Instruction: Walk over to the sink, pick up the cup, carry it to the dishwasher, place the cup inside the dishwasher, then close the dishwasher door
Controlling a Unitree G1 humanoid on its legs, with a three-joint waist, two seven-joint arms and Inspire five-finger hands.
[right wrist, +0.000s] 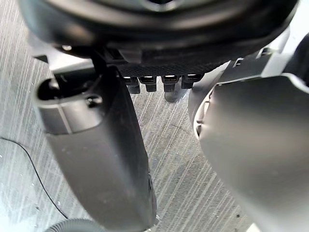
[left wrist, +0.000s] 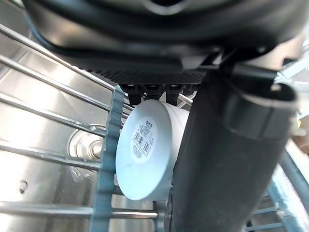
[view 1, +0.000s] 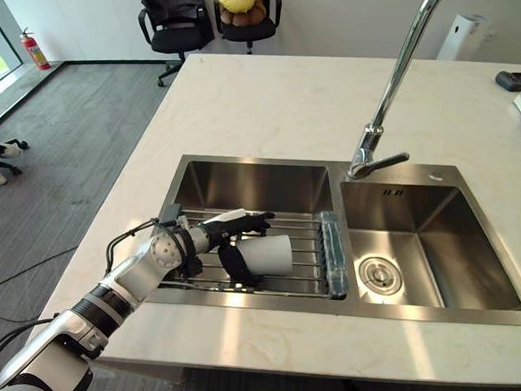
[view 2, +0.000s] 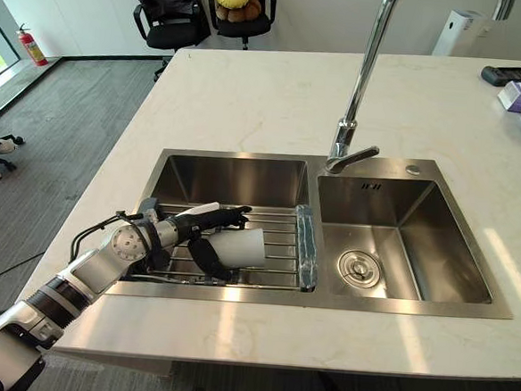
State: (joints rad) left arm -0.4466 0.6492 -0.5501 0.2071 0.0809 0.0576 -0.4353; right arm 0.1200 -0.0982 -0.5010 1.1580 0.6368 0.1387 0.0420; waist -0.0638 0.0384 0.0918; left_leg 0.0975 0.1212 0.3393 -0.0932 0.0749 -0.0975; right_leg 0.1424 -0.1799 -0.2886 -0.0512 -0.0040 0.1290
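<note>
One white paper cup lay on its side on the wire rack across the left basin of the stainless steel double sink. The left hand was open around it, fingers along its far side and thumb curved round the near side. The right hand hung relaxed and empty above the grey floor.
</note>
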